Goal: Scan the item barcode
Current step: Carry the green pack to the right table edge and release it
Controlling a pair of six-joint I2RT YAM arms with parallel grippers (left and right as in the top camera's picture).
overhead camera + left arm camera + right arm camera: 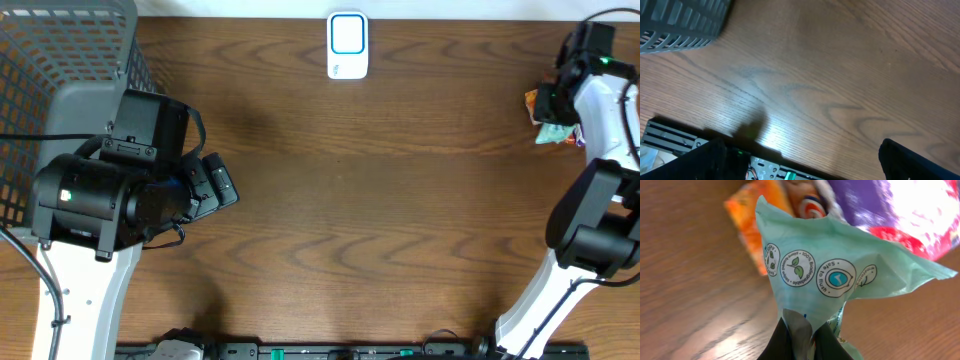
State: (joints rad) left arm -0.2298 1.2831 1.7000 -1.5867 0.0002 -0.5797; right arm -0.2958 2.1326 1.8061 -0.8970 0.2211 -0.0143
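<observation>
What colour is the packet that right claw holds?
The wipes packet is mint green with round badges; right wrist view shows it best.

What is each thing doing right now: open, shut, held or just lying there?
left gripper: open, holding nothing.
right gripper: shut on the green packet.
green packet: pinched at one edge.
orange packet: lying on the table.
scanner: lying on the table, untouched.
basket: standing upright.
</observation>
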